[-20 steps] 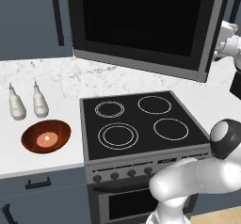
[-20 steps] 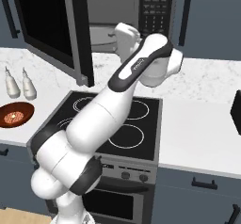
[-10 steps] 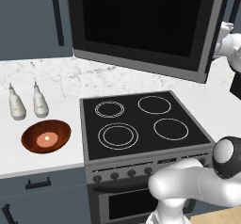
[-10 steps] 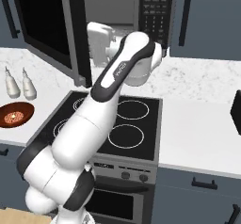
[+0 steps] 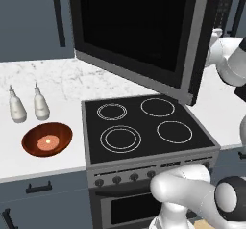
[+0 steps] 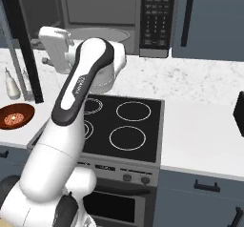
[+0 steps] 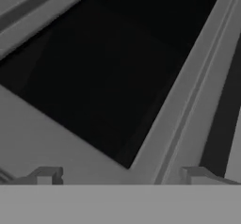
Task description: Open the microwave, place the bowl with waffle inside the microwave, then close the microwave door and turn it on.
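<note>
Gripper (image 7: 120, 175): jaws spread wide, holding nothing | faces: inner side of microwave door (image 7: 108, 72), close

microwave door (image 5: 137, 35): swung wider open | arm (image 6: 76, 102): moved further left

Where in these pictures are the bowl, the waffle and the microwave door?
bowl (image 5: 30, 144): left base view, on its reddish-brown inner wall.
waffle (image 5: 47, 141): left base view, the pale disc's centre.
microwave door (image 5: 132, 33): left base view, middle of the dark glass.
</note>
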